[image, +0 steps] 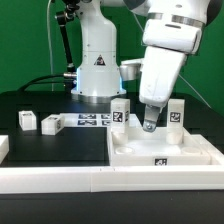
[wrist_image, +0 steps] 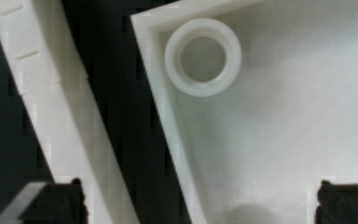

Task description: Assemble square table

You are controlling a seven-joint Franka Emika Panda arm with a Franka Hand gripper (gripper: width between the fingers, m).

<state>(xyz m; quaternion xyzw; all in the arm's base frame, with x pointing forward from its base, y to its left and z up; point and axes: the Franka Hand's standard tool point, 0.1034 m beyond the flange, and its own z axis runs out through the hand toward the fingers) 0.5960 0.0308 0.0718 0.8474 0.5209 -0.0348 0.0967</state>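
Note:
The square table's white slab [image: 185, 148] lies flat at the exterior view's right, raised rim up and a tag on its front edge. My gripper [image: 150, 124] hangs open just above the slab's front edge, with nothing between its fingers. Two white legs stand upright on the slab's back corners, one [image: 120, 112] to the gripper's left and one [image: 176, 113] to its right. Two more legs [image: 27, 121] [image: 52, 124] lie at the left. In the wrist view the slab [wrist_image: 282, 140] shows a round socket ring [wrist_image: 206, 58]. The gripper [wrist_image: 197, 205] straddles the slab's edge from above, dark fingertips [wrist_image: 51, 205] wide apart.
The marker board [image: 95, 121] lies flat in front of the robot base [image: 97, 70]. A long white border rail [image: 60, 181] runs along the table's front and shows beside the slab in the wrist view [wrist_image: 51, 110]. Black table surface [image: 60, 150] lies left of the slab.

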